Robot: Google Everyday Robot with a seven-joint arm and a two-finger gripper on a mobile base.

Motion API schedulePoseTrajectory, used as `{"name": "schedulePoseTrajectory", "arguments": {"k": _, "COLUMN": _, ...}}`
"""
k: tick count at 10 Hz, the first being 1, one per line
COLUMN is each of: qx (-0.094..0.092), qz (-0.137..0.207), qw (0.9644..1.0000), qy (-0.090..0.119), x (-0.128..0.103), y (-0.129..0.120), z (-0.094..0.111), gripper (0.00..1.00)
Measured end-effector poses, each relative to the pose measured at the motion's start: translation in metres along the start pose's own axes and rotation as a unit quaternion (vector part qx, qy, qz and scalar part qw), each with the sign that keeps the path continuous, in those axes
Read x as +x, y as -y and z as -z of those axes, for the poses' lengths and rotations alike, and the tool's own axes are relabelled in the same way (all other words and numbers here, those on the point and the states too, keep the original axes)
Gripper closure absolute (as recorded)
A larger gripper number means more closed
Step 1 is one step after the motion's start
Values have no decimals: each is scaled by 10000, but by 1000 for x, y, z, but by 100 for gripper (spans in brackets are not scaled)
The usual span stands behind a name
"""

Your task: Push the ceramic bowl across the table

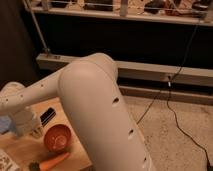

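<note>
The gripper [36, 132], clenched shut, sits just beside the bowl [58, 138]; push low on its wall, across the table [22, 148], avoiding the carrot [52, 162].

The white arm [100, 115] fills the centre of the view — its thick link rises from bottom right, then bends left. The gripper [35, 131] hangs at lower left — pointing down, jaws closed.

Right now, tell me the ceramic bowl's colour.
Glossy orange-red ceramic bowl, clearest in the camera view; the gripper sits close beside it.
</note>
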Motion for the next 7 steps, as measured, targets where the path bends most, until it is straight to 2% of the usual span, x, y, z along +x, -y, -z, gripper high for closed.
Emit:
{"name": "schedulePoseTrajectory", "arguments": {"k": 4, "qx": 89, "qz": 223, "qw": 9996, "qy": -138, "x": 0, "y": 7, "z": -17, "gripper": 100}}
{"name": "schedulePoseTrajectory", "arguments": {"k": 6, "qx": 68, "qz": 383, "qw": 9991, "qy": -147, "x": -2, "y": 0, "z": -16, "gripper": 100}}
{"name": "schedulePoseTrajectory", "arguments": {"k": 7, "qx": 1, "qz": 499, "qw": 9987, "qy": -120, "x": -4, "y": -10, "z": -10, "gripper": 100}}
